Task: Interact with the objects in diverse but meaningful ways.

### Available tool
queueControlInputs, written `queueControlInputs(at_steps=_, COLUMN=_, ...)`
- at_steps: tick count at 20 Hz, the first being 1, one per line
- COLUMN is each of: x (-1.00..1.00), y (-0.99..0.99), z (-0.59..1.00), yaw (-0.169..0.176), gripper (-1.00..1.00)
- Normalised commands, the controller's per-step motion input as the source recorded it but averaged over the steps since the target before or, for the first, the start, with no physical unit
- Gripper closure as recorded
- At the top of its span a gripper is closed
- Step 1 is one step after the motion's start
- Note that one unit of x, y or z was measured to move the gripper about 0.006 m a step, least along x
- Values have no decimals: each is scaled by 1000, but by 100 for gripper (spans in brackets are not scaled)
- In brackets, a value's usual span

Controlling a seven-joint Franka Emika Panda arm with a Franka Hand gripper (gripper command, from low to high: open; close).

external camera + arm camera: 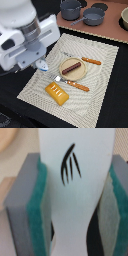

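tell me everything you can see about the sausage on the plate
The sausage is a dark brown, smooth, short rod that looks like toy plastic. It lies flat and diagonal across the middle of a round tan plate, touching only that plate. The plate sits on the woven placemat, between two orange-handled utensils. Nothing grips it.

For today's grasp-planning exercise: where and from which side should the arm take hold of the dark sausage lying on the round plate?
Grip the sausage at its middle, coming straight down from above, fingers closing across its narrow width. It lies flat on the plate, long and slim, with open plate surface beside it for the fingers to settle.
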Motion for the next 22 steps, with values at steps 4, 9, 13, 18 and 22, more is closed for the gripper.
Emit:
queueControlInputs(at_steps=4, x=778, y=600, z=369, yaw=0, gripper=100)
queueControlInputs(at_steps=9, x=821, y=601, z=431, yaw=0, gripper=100)
queueControlInputs(at_steps=13, x=809, y=621, z=401, yaw=0, gripper=100)
queueControlInputs(at_steps=18, x=777, y=639, z=331, yaw=0, gripper=100)
queueControlInputs(at_steps=22, x=759, y=639, z=242, yaw=0, gripper=100)
